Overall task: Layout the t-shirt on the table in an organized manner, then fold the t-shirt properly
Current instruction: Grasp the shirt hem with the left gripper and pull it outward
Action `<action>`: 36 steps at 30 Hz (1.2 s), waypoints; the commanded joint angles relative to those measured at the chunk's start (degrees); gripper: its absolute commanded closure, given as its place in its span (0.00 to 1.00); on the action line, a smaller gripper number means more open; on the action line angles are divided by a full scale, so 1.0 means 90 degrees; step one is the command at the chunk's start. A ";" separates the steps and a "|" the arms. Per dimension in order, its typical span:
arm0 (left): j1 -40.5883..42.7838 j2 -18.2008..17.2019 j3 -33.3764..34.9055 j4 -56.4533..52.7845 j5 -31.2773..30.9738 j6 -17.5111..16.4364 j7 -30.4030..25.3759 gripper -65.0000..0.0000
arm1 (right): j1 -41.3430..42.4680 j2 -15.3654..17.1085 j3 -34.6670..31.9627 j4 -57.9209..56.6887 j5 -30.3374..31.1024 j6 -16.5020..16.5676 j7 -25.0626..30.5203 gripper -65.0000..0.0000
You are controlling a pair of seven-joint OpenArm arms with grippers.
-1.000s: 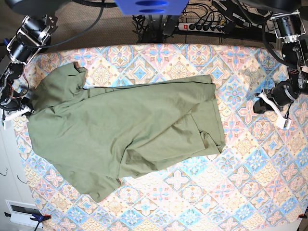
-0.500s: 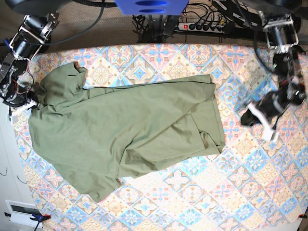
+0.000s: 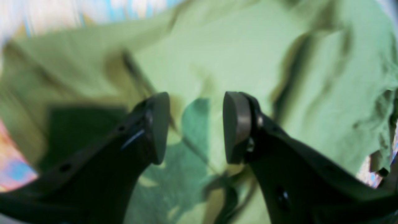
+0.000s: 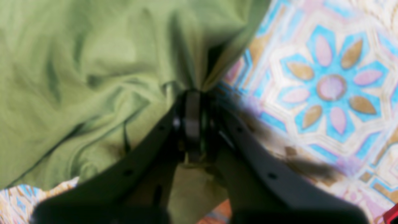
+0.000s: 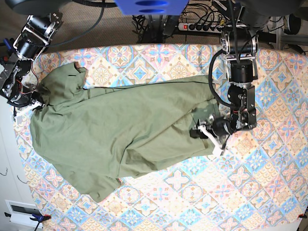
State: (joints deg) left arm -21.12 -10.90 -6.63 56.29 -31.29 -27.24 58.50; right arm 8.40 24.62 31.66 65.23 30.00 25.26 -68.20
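The olive-green t-shirt (image 5: 120, 130) lies rumpled across the left and middle of the table (image 5: 250, 192), with its right part folded over itself. My left gripper (image 5: 201, 134) hangs over the shirt's right edge. In the left wrist view it (image 3: 196, 127) is open, with only the shirt (image 3: 217, 46) below the gap. My right gripper (image 5: 30, 103) is at the shirt's far left edge. In the right wrist view it (image 4: 192, 118) is shut on a bunched pinch of the t-shirt (image 4: 77, 77), beside the bare patterned table (image 4: 329, 87).
A power strip (image 5: 202, 26) and cables lie behind the table's far edge. A white cabinet (image 5: 9, 183) stands off the table's left side. A blue part (image 5: 151, 6) hangs at the top centre.
The left arm has swung in from the table's right side to the shirt's right edge, and its jaws have opened. The right gripper has shifted slightly sideways, still pinching the shirt.
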 commanded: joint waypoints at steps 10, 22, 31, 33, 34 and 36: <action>-0.0246 -0.0045 -0.0039 -0.0184 -0.0064 -0.0025 -0.0644 0.58 | 0.0136 0.0141 0.0033 0.0093 0.0061 0.0012 0.0091 0.97; -0.1457 0.0170 -0.0020 -0.2782 -0.0064 -0.0025 -0.2578 0.98 | 0.0146 0.0102 0.0043 0.0102 0.0071 0.0012 0.0091 0.97; -0.1877 -0.0045 -0.0039 -0.2118 -0.0113 -0.0025 -0.2578 1.00 | 0.0146 0.0092 0.0062 0.0102 0.0081 0.0012 0.0091 0.97; -0.1877 -0.0191 -0.0049 -0.1776 -0.0123 -0.0025 -0.2353 1.00 | 0.0136 0.0092 0.0062 0.0102 0.0081 0.0012 0.0091 0.97; -0.1877 -0.0289 -0.0049 -0.1542 -0.0123 -0.0025 -0.2266 1.00 | 0.0136 0.0092 0.0072 0.0102 0.0081 0.0012 0.0091 0.97; -0.1877 -0.0533 -0.0049 -0.1092 -0.0123 -0.0025 -0.2217 1.00 | 0.0136 0.0092 0.0072 0.0102 0.0091 0.0012 0.0091 0.97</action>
State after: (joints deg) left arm -35.99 -14.94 -6.87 44.93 -31.48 -27.05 39.90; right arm 8.58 23.99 31.99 65.21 30.00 25.08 -68.23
